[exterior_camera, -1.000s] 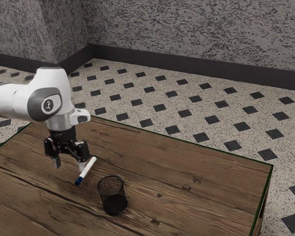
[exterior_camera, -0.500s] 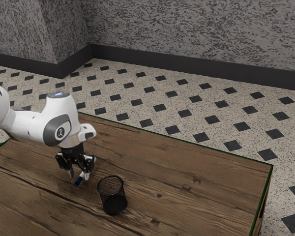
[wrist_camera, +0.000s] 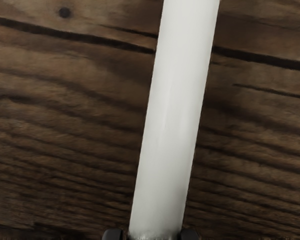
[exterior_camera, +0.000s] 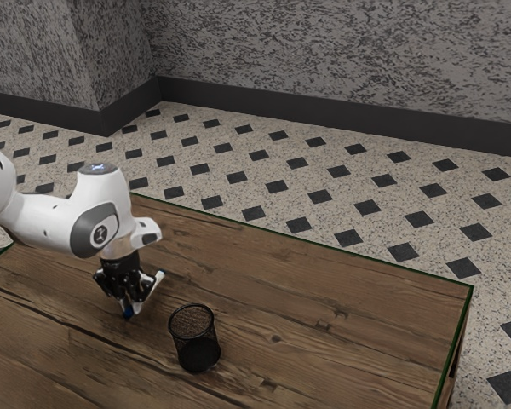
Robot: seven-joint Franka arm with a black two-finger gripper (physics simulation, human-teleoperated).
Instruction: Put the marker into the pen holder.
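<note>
The gripper [exterior_camera: 130, 308] is low over the table in the exterior view, its two fingers drawn in on the marker [exterior_camera: 160, 276]. The marker's white end sticks out on the exterior view's right of the hand, and its blue cap [exterior_camera: 128, 314] peeks out below the fingertips. Whether it still touches the wood cannot be told. In the wrist view the white marker barrel [wrist_camera: 172, 110] runs between the tips of the gripper [wrist_camera: 150, 234], one on each side. The pen holder [exterior_camera: 194, 339], a black mesh cup, stands upright and separate from the hand.
The wooden table [exterior_camera: 324, 307] has a green-lined edge, with the tiled floor [exterior_camera: 307, 192] beyond it. The pen holder is close to the hand, toward the exterior view's right and nearer the camera.
My hand came down and toward the exterior view's right, then edged back slightly. The fingers closed from wide apart onto the marker, whose blue cap shifted a little toward the exterior view's left.
</note>
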